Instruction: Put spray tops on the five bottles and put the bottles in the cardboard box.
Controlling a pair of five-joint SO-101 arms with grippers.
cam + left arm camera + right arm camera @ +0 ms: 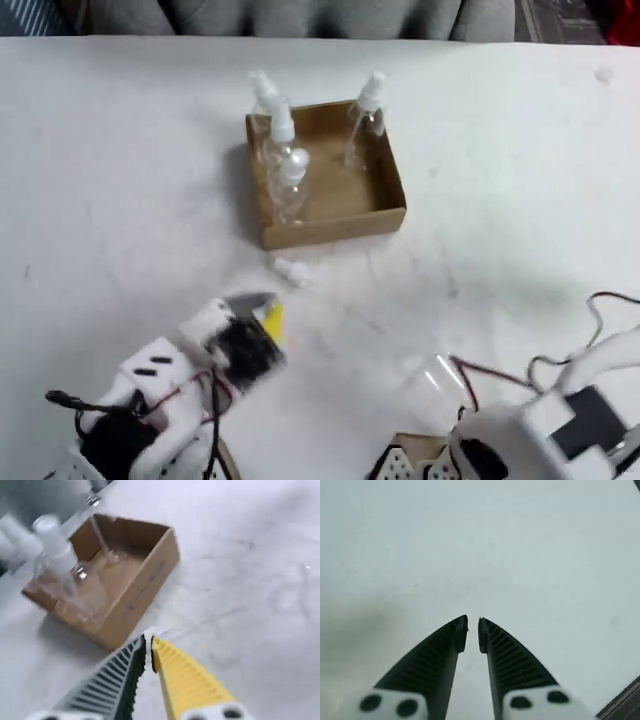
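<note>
My left arm (160, 395) is left of the cardboard box (335, 228) and nearer to me. The left jaws are almost shut, gripping nothing, with their tips aimed at a small white spray top (290, 269) lying loose just in front of the box. Four bottles (290, 185) with spray tops stand inside the box. Right of the box and nearer to me, a faint clear shape (430, 375) on the tabletop (120, 150) may be the fifth bottle. My right jaws are a narrow, empty slit. I judge four bottles done, with one still to cap and box.
</note>
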